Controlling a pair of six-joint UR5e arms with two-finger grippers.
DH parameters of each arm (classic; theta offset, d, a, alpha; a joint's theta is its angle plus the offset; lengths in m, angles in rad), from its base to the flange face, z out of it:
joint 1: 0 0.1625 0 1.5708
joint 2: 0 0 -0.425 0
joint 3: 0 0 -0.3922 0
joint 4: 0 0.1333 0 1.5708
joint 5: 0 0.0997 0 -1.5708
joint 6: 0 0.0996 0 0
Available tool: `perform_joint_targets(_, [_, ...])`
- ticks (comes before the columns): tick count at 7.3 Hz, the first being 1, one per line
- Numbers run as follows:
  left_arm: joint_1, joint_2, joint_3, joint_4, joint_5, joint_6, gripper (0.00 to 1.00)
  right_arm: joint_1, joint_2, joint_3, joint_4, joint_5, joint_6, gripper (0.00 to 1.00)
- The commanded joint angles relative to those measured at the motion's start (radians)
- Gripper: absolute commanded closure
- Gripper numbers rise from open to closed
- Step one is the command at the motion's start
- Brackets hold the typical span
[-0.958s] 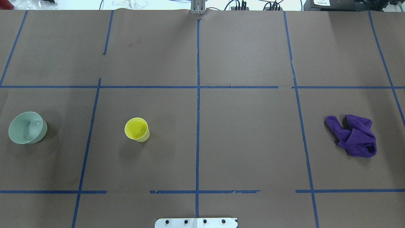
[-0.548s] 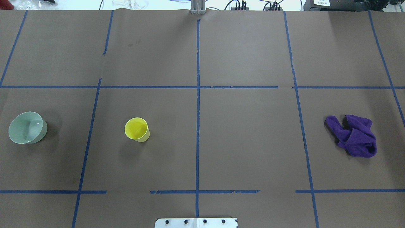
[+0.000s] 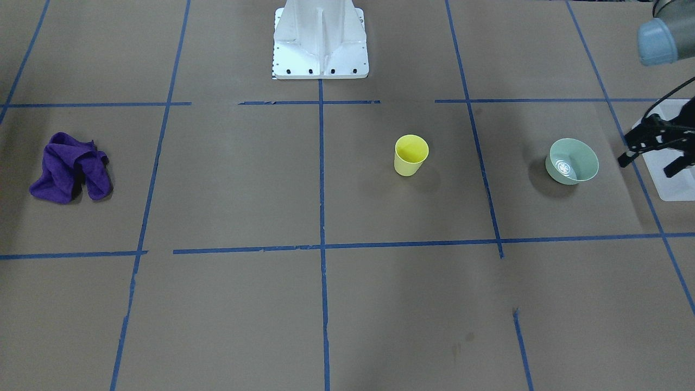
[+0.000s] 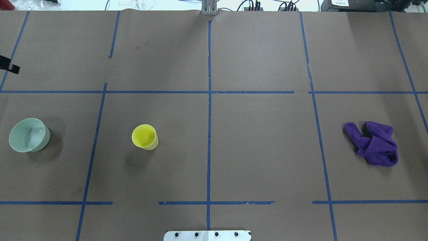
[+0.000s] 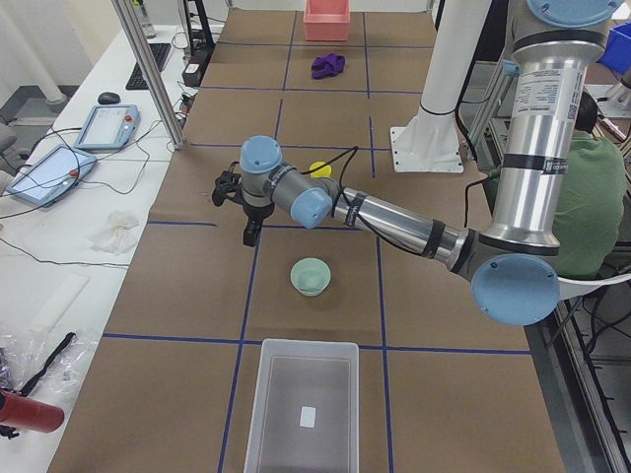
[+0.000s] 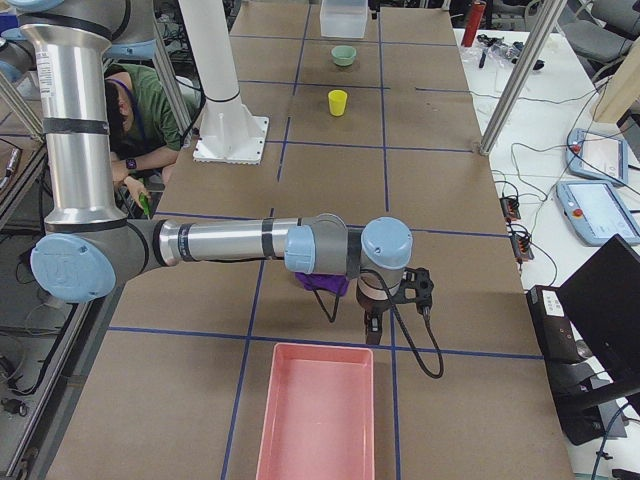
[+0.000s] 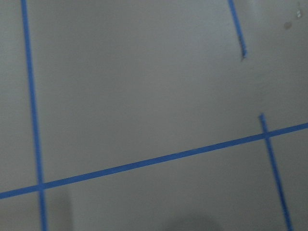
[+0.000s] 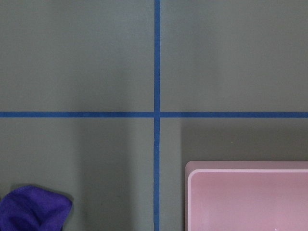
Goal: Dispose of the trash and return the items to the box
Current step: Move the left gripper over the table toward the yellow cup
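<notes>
My table (image 4: 260,150) wears brown paper, quartered by blue tape lines (image 4: 209,134). At my 12 o'clock, past its far edge, a white bench (image 5: 59,246) holds two teach pendants (image 5: 104,125) and loose cables (image 4: 254,6). An aluminium post (image 5: 148,69) rises at that edge. Light falls evenly and the shadows are soft.

On the counter (image 4: 260,150), the bowl (image 3: 572,161) sits toward the robot's left end. The cup (image 3: 411,155) stands in the same row, well apart from it and nearer the middle. The crumpled cloth (image 3: 70,168) lies far off toward the robot's right end. The robot's pedestal (image 3: 320,41) stands at the middle of the robot's edge. Beyond the bowl, at the left end, lies the box (image 5: 296,379). Beyond the cloth, at the right end, lies a tub (image 6: 315,410). The left claw (image 3: 646,167) hangs above the counter near the bowl, on its side away from the robot. The right claw (image 6: 396,322) hangs just beside the cloth, near the tub's rim.
</notes>
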Motion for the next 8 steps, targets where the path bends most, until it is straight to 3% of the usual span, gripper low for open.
perform_joint_targets(1, [0.223,-0.001,-0.096,-0.114,0.152,-0.360,0.01,-0.003,0.026,-0.003,-0.003,0.007,0.020,0.00])
perform_joint_targets(4, [0.410,-0.079,-0.175,-0.045,0.289,-0.572,0.01,-0.013,0.025,0.000,-0.003,0.025,0.025,0.00])
perform_joint_targets(6, [0.579,-0.229,-0.161,0.215,0.497,-0.625,0.01,-0.011,0.025,-0.005,-0.003,0.069,0.027,0.00])
perform_joint_targets(8, [0.625,-0.243,-0.097,0.216,0.508,-0.666,0.01,-0.011,0.023,-0.009,-0.003,0.073,0.027,0.00])
